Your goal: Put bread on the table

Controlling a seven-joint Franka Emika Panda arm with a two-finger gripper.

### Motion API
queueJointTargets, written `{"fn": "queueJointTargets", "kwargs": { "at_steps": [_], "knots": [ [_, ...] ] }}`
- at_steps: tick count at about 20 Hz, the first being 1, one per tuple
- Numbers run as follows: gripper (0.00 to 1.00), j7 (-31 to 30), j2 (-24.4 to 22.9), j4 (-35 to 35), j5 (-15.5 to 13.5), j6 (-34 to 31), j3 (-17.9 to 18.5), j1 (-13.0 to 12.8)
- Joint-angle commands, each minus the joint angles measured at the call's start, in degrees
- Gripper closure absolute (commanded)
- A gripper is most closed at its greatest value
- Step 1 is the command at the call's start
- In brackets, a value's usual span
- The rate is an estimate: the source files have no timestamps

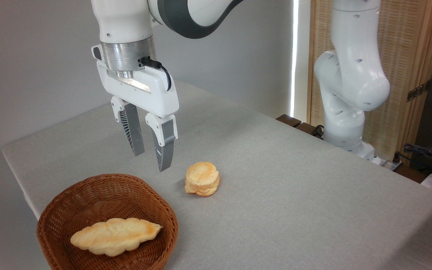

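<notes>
Fixed camera, table scene
Landmark: a round brown wicker basket sits at the near left corner of the table, a large top covered in plain light grey cloth.
Bread: the long, flat, leaf-shaped pastry lies inside the basket, across its floor, pale golden with lobed edges; its browned pointed tip faces right, close to the basket's right wall.
Bun: a small round bun, looking like two stacked layers, rests on the cloth just to the right of the basket and slightly behind it, clear of the rim.
Gripper: the white two-finger gripper hangs in the air above the basket's far rim, pointing down, touching neither the basket nor the bun.
Fingers: the two grey ribbed fingers stand wide apart with only air between them; they hold nothing.
Arm: the white Franka arm rises from its base behind the table's far right edge, well apart from the basket, and arches over the top of the frame to the wrist above the gripper.
Backdrop: a plain grey wall stands behind the basket; a wooden slatted screen stands behind the arm's base, with dark cables at the right edge.
</notes>
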Motion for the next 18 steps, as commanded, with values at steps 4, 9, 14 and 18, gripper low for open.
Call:
{"fn": "queueJointTargets", "kwargs": {
  "at_steps": [4, 9, 14, 18],
  "knots": [
    [0.00, 0.8, -0.3, 0.5, -0.1, -0.4, 0.6, -0.2],
    [0.00, 0.9, -0.2, 0.4, 0.2, 0.4, 0.3, -0.3],
    [0.00, 1.2, 0.1, 0.3, 0.4, 5.5, 0.2, -0.4],
    [0.00, 6.9, 0.4, -0.1, 0.4, 7.7, 0.3, -0.3]
  ]
}}
